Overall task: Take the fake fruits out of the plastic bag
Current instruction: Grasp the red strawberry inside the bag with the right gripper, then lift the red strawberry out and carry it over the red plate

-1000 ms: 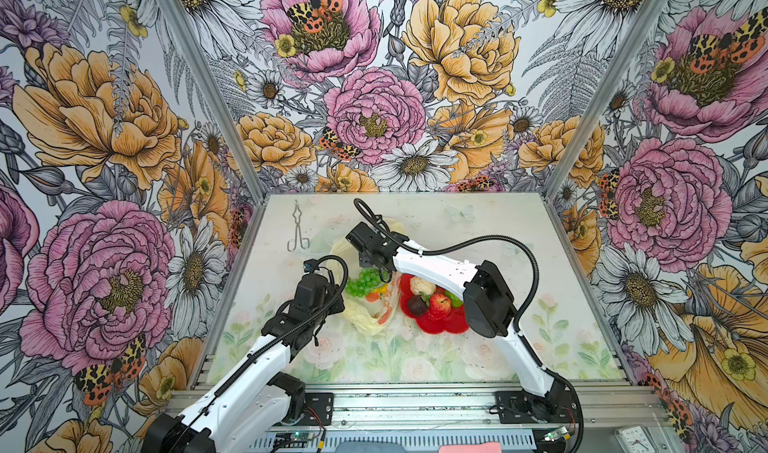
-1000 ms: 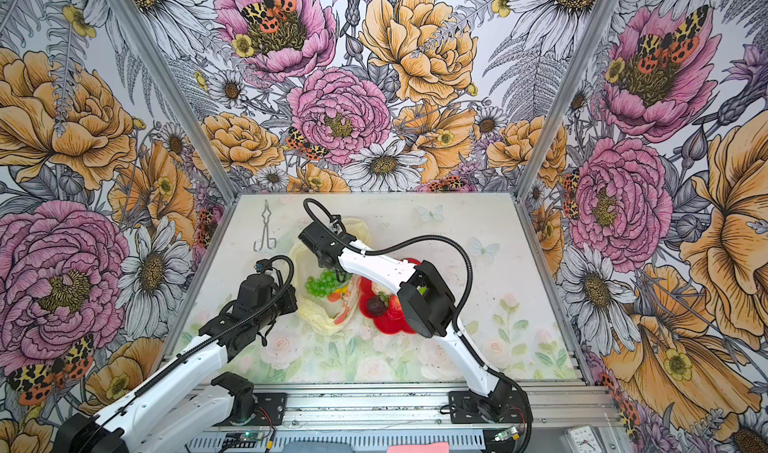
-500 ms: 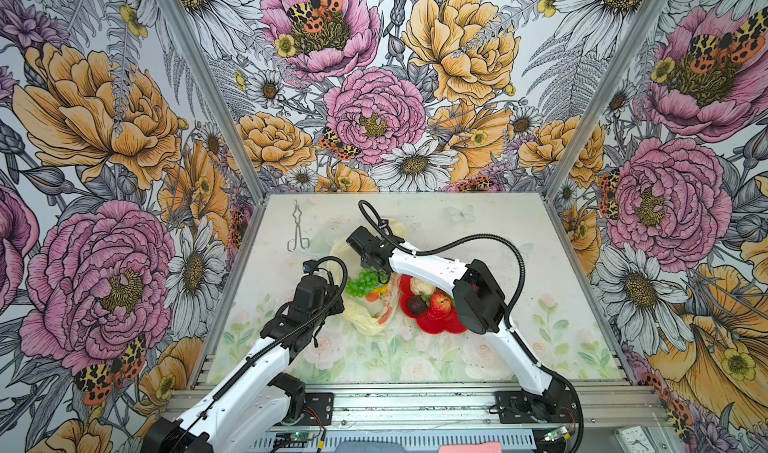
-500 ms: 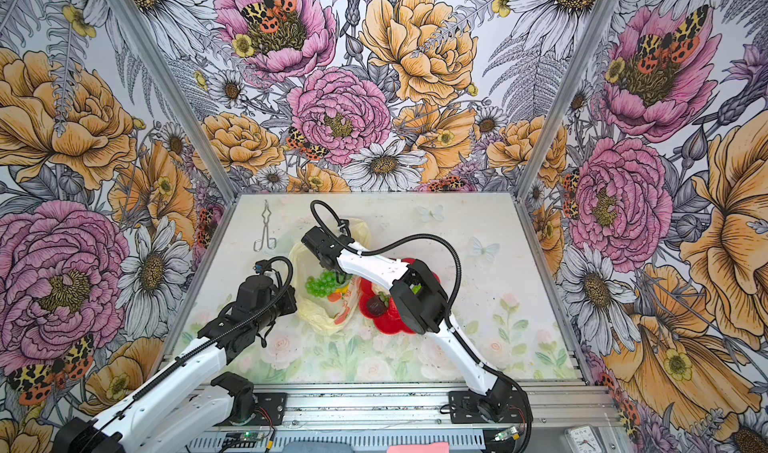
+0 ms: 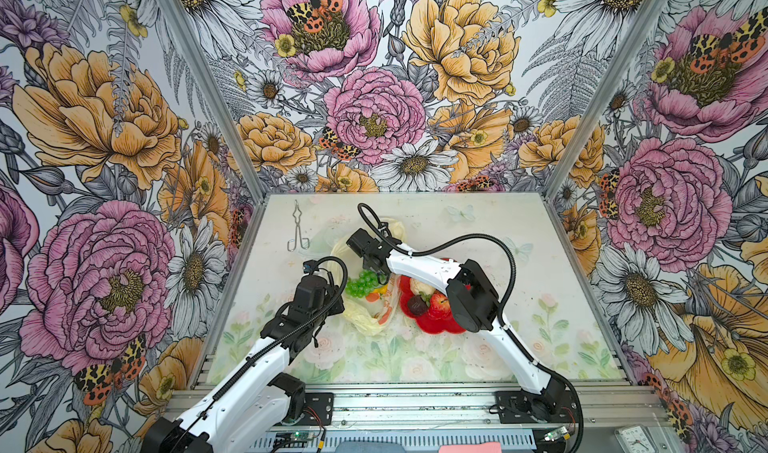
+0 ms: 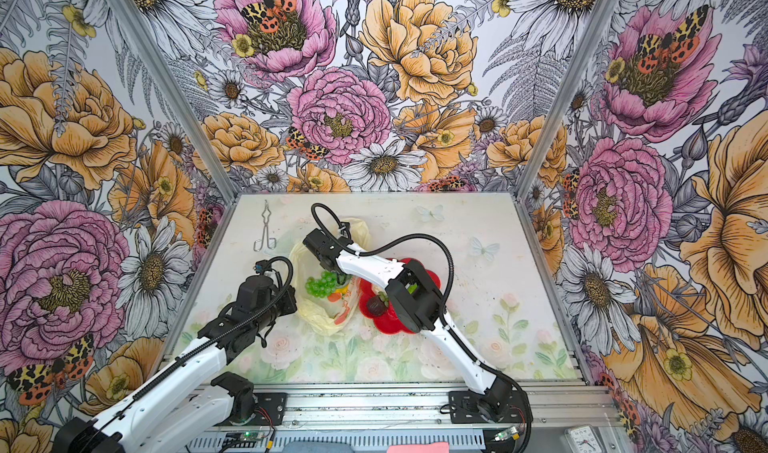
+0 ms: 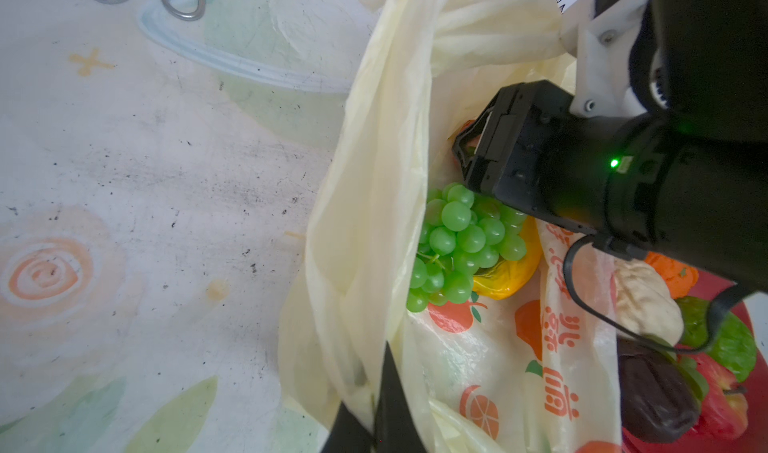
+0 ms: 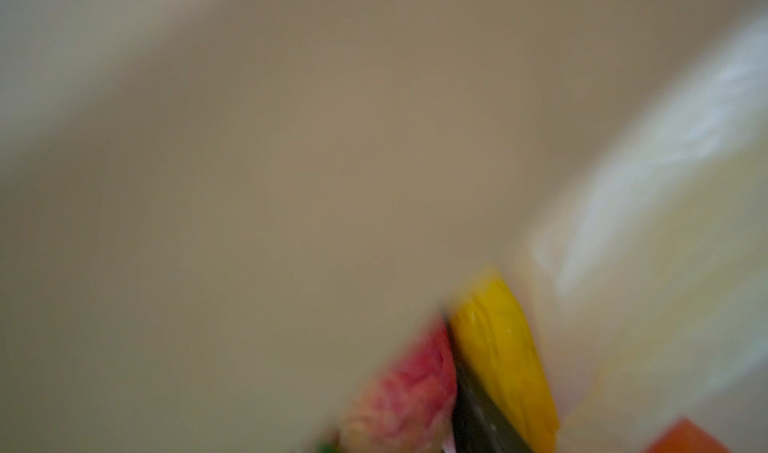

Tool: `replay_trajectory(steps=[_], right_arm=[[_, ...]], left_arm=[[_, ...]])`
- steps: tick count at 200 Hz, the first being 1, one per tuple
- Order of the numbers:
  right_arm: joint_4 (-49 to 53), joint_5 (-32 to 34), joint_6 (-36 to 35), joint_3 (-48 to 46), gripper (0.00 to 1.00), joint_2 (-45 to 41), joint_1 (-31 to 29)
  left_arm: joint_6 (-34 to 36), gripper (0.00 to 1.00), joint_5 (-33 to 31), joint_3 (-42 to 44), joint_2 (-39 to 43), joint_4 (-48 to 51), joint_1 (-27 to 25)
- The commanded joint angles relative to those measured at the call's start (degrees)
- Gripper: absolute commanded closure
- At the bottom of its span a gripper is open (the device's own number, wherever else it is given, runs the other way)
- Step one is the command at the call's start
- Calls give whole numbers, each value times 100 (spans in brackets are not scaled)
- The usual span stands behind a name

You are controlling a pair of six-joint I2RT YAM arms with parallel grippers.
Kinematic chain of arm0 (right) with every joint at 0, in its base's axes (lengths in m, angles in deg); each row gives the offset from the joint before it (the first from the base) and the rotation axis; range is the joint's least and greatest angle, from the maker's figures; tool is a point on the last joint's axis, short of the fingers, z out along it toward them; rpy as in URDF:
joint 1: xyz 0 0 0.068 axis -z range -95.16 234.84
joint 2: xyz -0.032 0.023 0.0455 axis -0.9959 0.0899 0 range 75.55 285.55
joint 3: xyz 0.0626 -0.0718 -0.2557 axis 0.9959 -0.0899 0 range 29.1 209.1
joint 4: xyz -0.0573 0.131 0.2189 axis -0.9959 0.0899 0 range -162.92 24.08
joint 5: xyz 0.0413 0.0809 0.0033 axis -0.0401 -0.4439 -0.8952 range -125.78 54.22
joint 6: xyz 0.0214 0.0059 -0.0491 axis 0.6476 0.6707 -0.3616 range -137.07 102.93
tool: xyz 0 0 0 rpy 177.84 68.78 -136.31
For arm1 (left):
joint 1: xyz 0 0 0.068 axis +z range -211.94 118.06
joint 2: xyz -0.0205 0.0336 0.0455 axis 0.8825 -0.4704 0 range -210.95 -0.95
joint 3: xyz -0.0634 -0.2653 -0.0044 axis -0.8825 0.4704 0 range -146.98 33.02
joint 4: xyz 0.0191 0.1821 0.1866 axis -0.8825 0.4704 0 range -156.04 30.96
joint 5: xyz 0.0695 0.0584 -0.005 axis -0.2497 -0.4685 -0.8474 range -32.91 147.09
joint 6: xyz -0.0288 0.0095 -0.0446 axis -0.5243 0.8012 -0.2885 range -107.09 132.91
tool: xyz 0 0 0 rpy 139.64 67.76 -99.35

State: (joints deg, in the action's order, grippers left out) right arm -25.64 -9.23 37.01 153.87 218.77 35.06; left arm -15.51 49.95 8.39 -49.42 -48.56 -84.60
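Observation:
The pale-yellow plastic bag (image 5: 365,318) (image 6: 320,318) lies open mid-table. My left gripper (image 7: 374,409) (image 5: 338,301) is shut on its left rim, pinching the film. A green grape bunch (image 7: 461,243) (image 5: 361,287) and a yellow fruit (image 7: 507,272) sit inside. My right gripper (image 7: 469,156) (image 5: 376,270) reaches into the bag above them. In the blurred right wrist view, one dark finger (image 8: 478,413) stands between a pink-red fruit (image 8: 407,388) and the yellow fruit (image 8: 503,347). The second finger is hidden.
A red flower-shaped plate (image 5: 440,326) (image 6: 386,322) right of the bag holds a dark brown fruit (image 7: 652,388), a red apple (image 7: 723,405), a cream bumpy piece (image 7: 644,301) and a green one (image 7: 735,343). Metal tongs (image 5: 298,233) lie at the back left.
My right arm has shifted slightly to the left with its gripper staying in the bag. The left arm and the bag rim it holds have not moved.

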Motion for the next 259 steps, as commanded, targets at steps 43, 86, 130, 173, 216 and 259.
replay_trajectory(steps=[43, 86, 130, 173, 216, 259], right_arm=[[-53, 422, -529, 343, 46, -158, -129], [-53, 233, -626, 290, 45, -276, -172], [-157, -16, -1090, -168, 44, -805, -381], [-270, -158, -1466, -621, 44, -1377, -537], [-290, -567, -1763, -1074, 45, -1908, -634], [-290, -889, -2029, -1684, 46, -2557, -717]], left_arm=[[109, 100, -156, 62, 57, -148, -55], [113, 100, -174, 58, 70, -139, -55], [87, 100, -224, 36, -6, -129, -54], [82, 100, -253, 41, 26, -121, -55], [77, 100, -260, 10, -66, -126, -46], [79, 100, -243, 16, -56, -132, 5]])
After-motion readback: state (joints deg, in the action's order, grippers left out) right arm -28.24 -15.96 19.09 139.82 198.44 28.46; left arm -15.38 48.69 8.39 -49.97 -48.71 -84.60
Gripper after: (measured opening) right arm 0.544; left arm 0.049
